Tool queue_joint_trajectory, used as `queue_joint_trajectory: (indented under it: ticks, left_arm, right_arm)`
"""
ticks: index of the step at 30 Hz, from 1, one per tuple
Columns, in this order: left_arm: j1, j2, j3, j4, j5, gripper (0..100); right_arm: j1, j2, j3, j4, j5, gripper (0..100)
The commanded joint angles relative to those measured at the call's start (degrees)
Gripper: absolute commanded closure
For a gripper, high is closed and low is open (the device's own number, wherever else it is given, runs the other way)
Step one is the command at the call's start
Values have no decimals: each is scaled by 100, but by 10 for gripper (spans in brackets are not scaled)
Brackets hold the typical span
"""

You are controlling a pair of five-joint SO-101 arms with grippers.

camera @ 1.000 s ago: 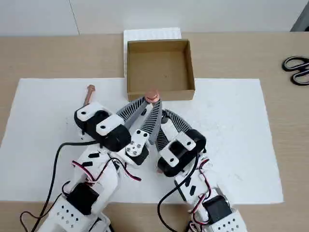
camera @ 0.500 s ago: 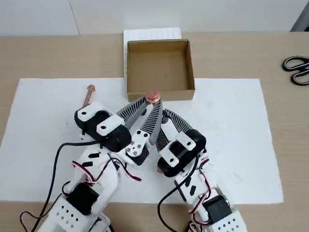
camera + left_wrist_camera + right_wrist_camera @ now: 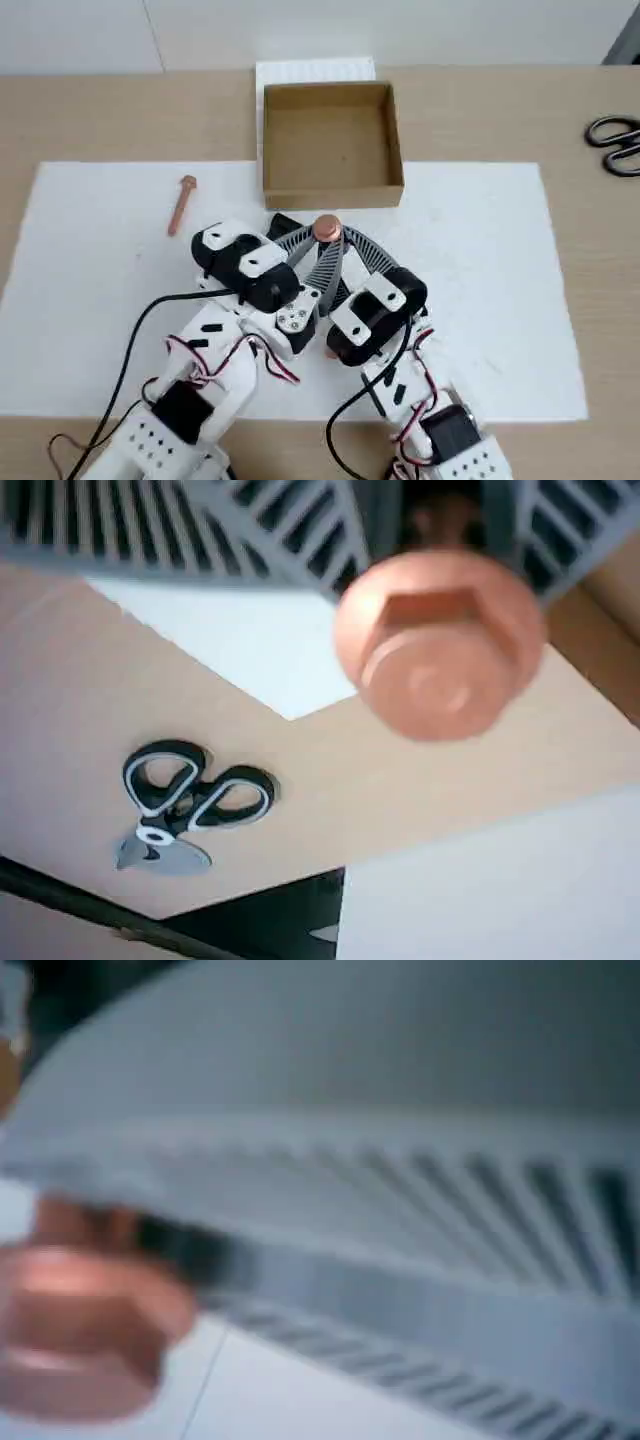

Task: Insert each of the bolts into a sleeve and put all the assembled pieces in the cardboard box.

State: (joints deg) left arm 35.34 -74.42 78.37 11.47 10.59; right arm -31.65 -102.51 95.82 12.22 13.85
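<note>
left gripper point(image 3: 320, 240): closed, as far as the close left wrist view lets me judge, on the shank of a copper bolt point(image 3: 326, 229). the hexagonal head stands clear above the ribbed fingers point(image 3: 290, 238).
right gripper point(image 3: 347, 240): its tip is just beside the same bolt head. i cannot tell whether it grips anything.
change, arm: the left arm has swung across toward the right arm and drawn back from the cardboard box point(image 3: 330, 192). the right arm has hardly shifted.
change, bolt: the head was up against the box's near wall half a second ago. now it hangs over the white sheet point(image 3: 480, 300), near that wall but apart from it, right where the two grippers meet.
change, uncovered: the left arm's body no longer overlaps the second bolt point(image 3: 183, 204), which lies in full view on the sheet, well apart from both grippers.
meaning: this looks like the mating step, not the drop-off, with the bolt brought toward the right gripper. whether a sleeve waits there i cannot tell.
progress: early, by my reading. nothing lies in the box, and the second bolt is untouched.
next: seat this bolt, then carry it forward over the box wall.
aside: scissors point(image 3: 615, 143) lie on the bare table, far off to the side.
</note>
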Motion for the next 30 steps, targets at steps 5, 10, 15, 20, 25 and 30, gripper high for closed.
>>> queue_joint_trajectory:
  ticks: [5,10,15,20,25,30]
  left_arm:
    - [123,0,-338,782,18,971]
    - [-105,0,-1262,2075,-325,771]
    - [-404,0,-1938,2365,-378,690]
    - [-747,9,-2519,2356,-589,690]
    - [-1345,0,-2633,1996,-1231,690]
    - [-2382,-9,-2325,2374,-1222,690]
  right_arm:
    - [-31,-145,-237,-110,35,994]
    - [-22,-145,-229,-110,44,994]
    - [-22,-136,-88,-110,44,994]
    - [-13,-136,44,-110,44,994]
    - [-13,-136,44,-110,44,994]
    - [198,-136,53,180,18,994]
